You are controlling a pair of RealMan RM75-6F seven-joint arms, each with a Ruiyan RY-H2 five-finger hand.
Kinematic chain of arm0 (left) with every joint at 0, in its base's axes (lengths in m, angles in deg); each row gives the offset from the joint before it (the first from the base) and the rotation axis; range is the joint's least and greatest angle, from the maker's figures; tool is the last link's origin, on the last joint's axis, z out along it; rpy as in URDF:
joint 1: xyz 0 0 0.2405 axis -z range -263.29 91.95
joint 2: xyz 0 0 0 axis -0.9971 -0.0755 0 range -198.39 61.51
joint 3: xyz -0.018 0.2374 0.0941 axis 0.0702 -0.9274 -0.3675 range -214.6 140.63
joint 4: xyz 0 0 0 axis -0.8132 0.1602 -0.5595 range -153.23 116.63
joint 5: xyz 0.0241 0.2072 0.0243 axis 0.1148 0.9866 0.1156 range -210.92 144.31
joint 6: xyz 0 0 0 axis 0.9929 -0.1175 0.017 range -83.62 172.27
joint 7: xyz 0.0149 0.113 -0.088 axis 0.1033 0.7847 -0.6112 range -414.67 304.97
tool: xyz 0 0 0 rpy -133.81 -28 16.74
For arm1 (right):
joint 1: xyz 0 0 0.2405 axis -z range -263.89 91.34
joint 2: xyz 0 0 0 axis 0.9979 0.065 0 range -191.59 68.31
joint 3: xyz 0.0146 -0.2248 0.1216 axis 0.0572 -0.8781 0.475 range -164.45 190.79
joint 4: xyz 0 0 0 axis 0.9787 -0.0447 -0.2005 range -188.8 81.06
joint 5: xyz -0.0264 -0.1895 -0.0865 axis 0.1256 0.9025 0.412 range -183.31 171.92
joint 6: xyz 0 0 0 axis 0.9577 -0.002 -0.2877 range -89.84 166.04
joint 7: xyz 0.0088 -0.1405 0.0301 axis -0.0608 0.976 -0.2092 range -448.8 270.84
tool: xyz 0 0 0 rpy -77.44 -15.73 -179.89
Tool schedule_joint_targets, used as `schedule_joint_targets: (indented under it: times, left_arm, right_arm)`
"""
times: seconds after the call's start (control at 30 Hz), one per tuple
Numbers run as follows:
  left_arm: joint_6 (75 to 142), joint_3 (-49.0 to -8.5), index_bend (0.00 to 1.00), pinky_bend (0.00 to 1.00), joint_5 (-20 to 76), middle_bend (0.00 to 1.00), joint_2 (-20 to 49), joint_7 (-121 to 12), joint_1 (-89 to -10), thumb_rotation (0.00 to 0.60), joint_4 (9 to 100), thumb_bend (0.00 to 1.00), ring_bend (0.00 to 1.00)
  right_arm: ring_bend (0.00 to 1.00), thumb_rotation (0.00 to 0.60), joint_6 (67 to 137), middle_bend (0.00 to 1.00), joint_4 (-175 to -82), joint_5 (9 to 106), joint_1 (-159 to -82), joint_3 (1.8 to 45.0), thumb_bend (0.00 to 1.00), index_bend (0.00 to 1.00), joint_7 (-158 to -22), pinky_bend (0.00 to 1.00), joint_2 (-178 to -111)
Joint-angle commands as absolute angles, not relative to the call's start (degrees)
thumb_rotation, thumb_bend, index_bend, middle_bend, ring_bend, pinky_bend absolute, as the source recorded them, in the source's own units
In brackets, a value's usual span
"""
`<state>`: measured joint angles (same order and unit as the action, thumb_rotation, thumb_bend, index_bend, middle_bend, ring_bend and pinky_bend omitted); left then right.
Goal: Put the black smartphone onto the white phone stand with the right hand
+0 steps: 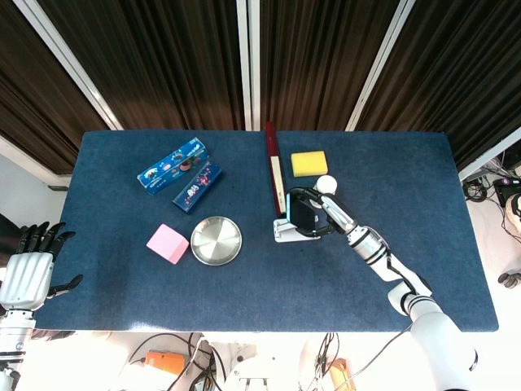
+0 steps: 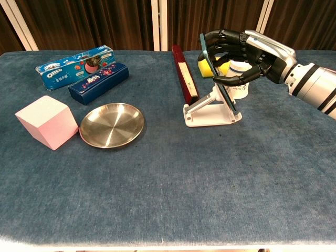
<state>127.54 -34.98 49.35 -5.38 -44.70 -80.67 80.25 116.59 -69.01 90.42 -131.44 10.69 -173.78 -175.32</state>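
On the blue table [image 2: 157,199] I see my right hand [image 2: 239,50] grasping the black smartphone [image 2: 211,64], holding it tilted against the white phone stand [image 2: 210,109], its lower edge down at the cradle, though I cannot tell whether it is fully seated. My left hand [image 1: 28,265] hangs off the table's left edge, released, fingers apart. Left of the stand lie the steel plate [image 2: 112,125] and pink cube [image 2: 46,122].
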Motion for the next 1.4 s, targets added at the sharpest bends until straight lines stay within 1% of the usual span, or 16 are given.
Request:
schedule_joint_targets:
  times: [0.03,0.27,0.37,0.6,0.97,1.1,1.2,1.3,1.37,1.4]
  left_arm:
    - [127.6,-35.0,0.21,0.00,49.3,0.10,-5.4,-44.8,-80.7,0.600,80.2,0.10,0.03]
    - [127.5,-35.1,0.21,0.00,49.3,0.10,-5.2,-45.2,-80.8,0.600,79.9,0.10,0.03]
    - [127.6,-35.1,0.21,0.00,49.3,0.10,-5.3,-45.4,-80.8,0.600,79.8,0.10,0.03]
    - [127.4,-35.2,0.21,0.00,49.4,0.10,-5.1,-46.0,-80.8,0.600,79.5,0.10,0.03]
    - [127.6,-35.1,0.21,0.00,49.5,0.10,-5.3,-45.9,-80.8,0.600,79.9,0.10,0.03]
    - [127.4,-35.1,0.21,0.00,49.7,0.10,-5.4,-45.6,-80.6,0.600,79.9,0.10,0.03]
    - [127.4,-35.0,0.21,0.00,49.8,0.10,-5.4,-45.5,-80.4,0.600,79.8,0.10,0.03]
    - [127.3,-34.8,0.21,0.00,49.9,0.10,-5.3,-45.3,-80.1,0.600,79.3,0.10,0.03]
    - [127.2,-34.6,0.21,0.00,50.0,0.10,-5.0,-45.4,-79.9,0.600,78.8,0.10,0.03]
    - [127.1,-34.6,0.21,0.00,50.2,0.10,-4.8,-45.6,-79.7,0.600,78.5,0.10,0.03]
  right_arm:
    - [0.25,0.600,116.6,0.41,-68.9,90.3,-131.4,10.7,0.38,0.40,-174.0,0.33,-175.6]
    - [0.24,0.600,116.4,0.40,-68.5,90.4,-131.2,10.2,0.37,0.37,-174.0,0.32,-176.0]
    - [0.23,0.600,116.3,0.38,-68.6,90.4,-131.1,10.1,0.34,0.33,-174.1,0.30,-176.0]
    - [0.18,0.600,115.9,0.33,-68.4,90.5,-130.6,9.6,0.28,0.24,-173.9,0.22,-175.9]
    - [0.16,0.600,116.8,0.31,-68.3,90.3,-130.7,9.7,0.28,0.22,-172.8,0.20,-174.9]
    - [0.13,0.600,118.6,0.28,-68.5,90.3,-130.0,9.7,0.28,0.19,-171.3,0.15,-174.0]
    - [0.09,0.600,122.1,0.24,-68.6,90.8,-128.6,9.4,0.25,0.13,-166.6,0.10,-171.8]
    - [0.07,0.600,125.3,0.23,-70.6,89.8,-126.0,10.3,0.24,0.10,-156.8,0.08,-168.2]
    - [0.06,0.600,127.0,0.23,-75.0,88.3,-123.4,11.4,0.24,0.10,-147.2,0.07,-164.4]
    - [0.06,0.600,127.9,0.23,-79.3,87.4,-121.7,12.0,0.24,0.10,-141.4,0.07,-161.5]
